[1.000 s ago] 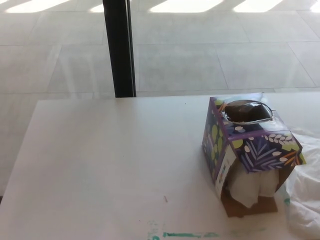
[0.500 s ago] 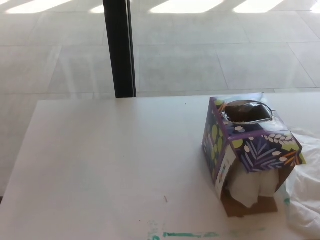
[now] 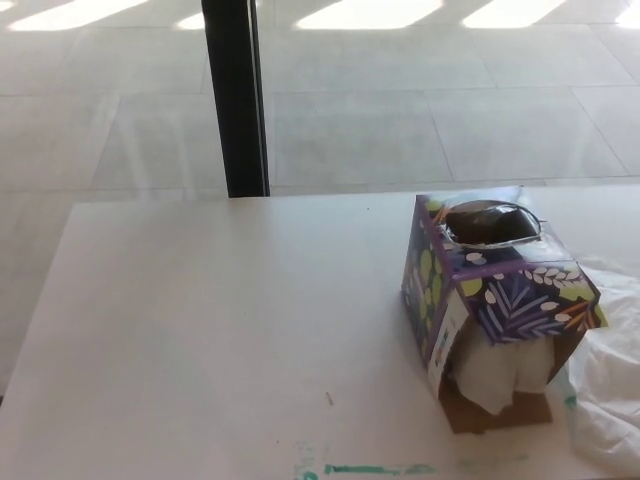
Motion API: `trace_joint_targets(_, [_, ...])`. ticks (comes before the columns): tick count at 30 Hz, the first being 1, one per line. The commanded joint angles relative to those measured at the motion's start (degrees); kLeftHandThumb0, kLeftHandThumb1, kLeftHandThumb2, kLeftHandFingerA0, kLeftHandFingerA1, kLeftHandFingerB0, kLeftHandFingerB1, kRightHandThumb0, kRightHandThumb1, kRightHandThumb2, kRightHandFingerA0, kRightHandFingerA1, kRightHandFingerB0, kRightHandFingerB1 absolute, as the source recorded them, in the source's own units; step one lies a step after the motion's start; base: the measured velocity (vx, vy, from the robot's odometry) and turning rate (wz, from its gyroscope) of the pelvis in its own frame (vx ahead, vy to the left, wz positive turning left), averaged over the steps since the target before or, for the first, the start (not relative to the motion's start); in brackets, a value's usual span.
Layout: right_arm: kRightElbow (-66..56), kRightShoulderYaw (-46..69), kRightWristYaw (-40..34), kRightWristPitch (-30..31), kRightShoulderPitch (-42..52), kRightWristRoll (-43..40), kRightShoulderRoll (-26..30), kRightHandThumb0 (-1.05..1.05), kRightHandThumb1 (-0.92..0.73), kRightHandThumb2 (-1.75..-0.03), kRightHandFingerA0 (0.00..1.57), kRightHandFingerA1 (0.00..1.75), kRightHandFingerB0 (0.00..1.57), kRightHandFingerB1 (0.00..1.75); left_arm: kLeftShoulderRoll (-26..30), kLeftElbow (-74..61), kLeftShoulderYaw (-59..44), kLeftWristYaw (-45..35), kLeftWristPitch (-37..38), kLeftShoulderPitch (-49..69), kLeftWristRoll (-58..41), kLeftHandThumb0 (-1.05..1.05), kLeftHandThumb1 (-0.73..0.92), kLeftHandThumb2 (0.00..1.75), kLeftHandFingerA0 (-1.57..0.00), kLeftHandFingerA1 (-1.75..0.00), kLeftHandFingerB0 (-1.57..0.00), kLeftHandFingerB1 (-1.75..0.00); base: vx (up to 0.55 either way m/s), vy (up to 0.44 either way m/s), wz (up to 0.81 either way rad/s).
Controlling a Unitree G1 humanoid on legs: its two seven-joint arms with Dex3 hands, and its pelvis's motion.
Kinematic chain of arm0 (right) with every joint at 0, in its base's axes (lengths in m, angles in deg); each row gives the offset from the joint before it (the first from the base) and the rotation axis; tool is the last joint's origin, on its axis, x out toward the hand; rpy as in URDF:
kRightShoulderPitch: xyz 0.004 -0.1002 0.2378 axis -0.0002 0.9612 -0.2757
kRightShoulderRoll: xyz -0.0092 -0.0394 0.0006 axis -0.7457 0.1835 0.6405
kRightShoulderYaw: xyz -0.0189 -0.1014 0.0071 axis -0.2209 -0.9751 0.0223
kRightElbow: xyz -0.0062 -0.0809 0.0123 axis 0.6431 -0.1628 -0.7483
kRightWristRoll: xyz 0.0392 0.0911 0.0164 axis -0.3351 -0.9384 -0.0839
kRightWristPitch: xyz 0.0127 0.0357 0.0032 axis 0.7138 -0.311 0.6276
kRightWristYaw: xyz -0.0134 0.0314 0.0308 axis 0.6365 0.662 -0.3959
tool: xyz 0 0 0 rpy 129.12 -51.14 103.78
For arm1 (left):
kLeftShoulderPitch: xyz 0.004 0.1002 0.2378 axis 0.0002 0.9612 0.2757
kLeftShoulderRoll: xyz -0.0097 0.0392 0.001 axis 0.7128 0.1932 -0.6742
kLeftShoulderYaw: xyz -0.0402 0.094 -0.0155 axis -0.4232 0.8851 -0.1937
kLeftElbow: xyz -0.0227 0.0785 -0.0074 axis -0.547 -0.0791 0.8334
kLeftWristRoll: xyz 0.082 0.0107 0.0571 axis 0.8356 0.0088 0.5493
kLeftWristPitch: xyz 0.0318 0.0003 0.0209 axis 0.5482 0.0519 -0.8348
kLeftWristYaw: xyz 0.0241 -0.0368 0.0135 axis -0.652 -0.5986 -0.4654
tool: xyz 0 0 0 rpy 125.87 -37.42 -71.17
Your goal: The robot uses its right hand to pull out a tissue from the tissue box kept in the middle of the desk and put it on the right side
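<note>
Purple cardboard with leaf print marks the box (image 3: 495,300), which I see at about 4 o'clock on the white table (image 3: 220,330). Its oval top opening looks dark. The near side is torn open, and a white tissue (image 3: 500,372) bulges out of that gap toward me, hanging down to the brown flap on the table. White crumpled sheets (image 3: 612,370) lie just beside the box at 3 o'clock. Green marks (image 3: 370,468) streak the table edge at 6 o'clock. A black post (image 3: 235,95) stands beyond the table at 11 o'clock. Neither robot hand shows in my view, so I cannot tell their state.
</note>
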Motion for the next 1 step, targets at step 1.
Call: trace_joint_targets(1, [5.1,3.64,-6.5,-4.9,0.44,-14.15,-2.02,-0.5,-0.7,-0.61,0.68,1.42,0.29,0.97,0.5,0.68,-0.64,0.15,0.53,0.47,-0.93,-0.84,0.66,1.26,-0.8,-0.99,-0.48,-0.84,0.0,0.0,0.0])
